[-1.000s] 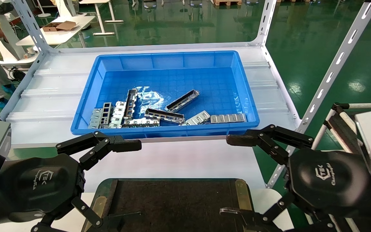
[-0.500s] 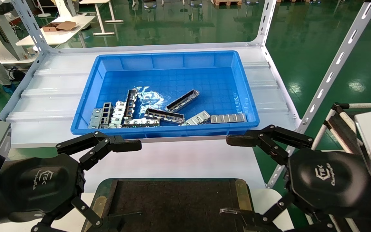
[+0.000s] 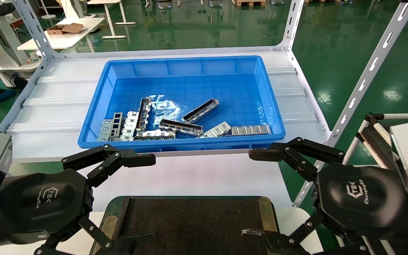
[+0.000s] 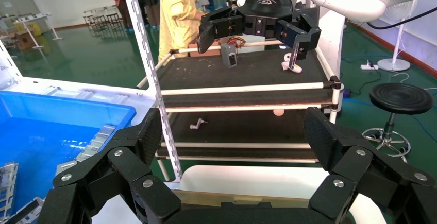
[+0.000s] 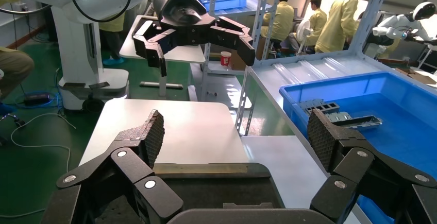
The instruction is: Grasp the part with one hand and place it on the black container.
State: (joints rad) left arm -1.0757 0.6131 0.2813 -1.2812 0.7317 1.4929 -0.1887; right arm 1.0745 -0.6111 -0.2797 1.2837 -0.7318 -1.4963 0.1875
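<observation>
Several slim silver channel bars with dark insides lie in the blue bin. One lies tilted alone near the middle, one nearer the front and one to the left. I cannot tell which one is the part. The black container with brass side strips lies at the near edge, between both grippers. My left gripper is open and empty over its left side. My right gripper is open and empty over its right side. The wrist views show the open left jaws and the open right jaws, with nothing between them.
Flat slotted silver plates and strips lie along the bin's front wall. The bin sits on a white shelf with slotted uprights. A cart with black shelves stands to my right. A white table carries the tray.
Both arms and all the parts are where they were. Only the person in the far left background has moved.
</observation>
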